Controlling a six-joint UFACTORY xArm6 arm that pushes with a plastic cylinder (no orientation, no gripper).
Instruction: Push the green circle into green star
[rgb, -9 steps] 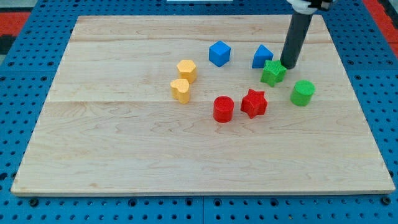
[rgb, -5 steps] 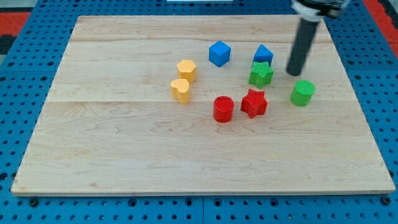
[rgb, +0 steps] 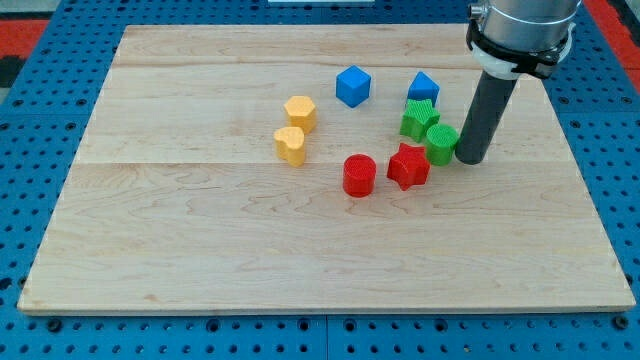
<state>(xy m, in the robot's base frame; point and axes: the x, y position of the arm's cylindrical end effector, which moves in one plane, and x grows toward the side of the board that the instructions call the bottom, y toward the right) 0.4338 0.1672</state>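
You saw the counter (rgb: 200, 250) carrying the blocks, the rod leaning down from the view's top right. My tip (rgb: 470, 159) pressed the green circle's (rgb: 441, 144) right side; that circle touched the green star (rgb: 419, 118). No pincer was fitted.
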